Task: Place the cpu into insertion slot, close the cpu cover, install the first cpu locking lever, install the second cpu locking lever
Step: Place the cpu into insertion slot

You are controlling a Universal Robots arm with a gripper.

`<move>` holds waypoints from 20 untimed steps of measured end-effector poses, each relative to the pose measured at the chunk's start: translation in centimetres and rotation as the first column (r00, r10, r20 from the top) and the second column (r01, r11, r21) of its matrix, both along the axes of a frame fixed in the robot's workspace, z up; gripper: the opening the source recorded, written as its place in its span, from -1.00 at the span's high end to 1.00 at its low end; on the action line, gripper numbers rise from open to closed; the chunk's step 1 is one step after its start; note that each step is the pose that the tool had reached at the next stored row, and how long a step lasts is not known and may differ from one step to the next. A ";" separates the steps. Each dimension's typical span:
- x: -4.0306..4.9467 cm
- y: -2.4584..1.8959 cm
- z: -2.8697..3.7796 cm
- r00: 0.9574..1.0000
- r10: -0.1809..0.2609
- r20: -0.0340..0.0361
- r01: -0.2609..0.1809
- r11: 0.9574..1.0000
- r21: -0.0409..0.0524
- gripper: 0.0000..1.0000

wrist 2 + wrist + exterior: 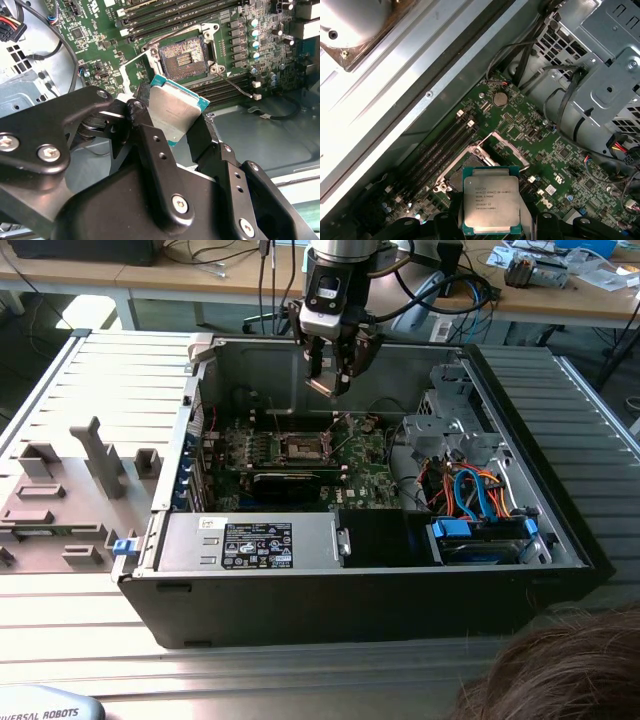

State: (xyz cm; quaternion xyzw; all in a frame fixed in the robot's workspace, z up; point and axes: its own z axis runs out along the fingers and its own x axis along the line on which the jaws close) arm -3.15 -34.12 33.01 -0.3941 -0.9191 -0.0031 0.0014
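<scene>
Well above the insertion slot (182,57), the end effector (330,380) grips the cpu (491,205)

insertion slot (457,175) half hidden behind cpu (492,204)

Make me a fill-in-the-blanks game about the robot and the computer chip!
1. The gripper is shut on a square silver ___.
2. The chip hangs ___ the socket, not in it.
3. The socket's cover is ___.
4. The board around the socket is coloured ___.
Missing words: chip; above; open; green.
</scene>
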 end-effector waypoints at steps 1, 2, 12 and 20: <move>0.00 0.00 0.00 1.000 -0.001 0.000 0.001 1.000 0.000 -0.08; 0.00 0.00 0.00 1.000 -0.001 0.000 0.001 1.000 0.000 -0.08; 0.00 0.00 0.00 1.000 -0.008 0.000 0.008 1.000 0.000 -0.08; 0.00 0.00 -0.01 1.000 -0.013 0.000 0.013 1.000 0.000 -0.08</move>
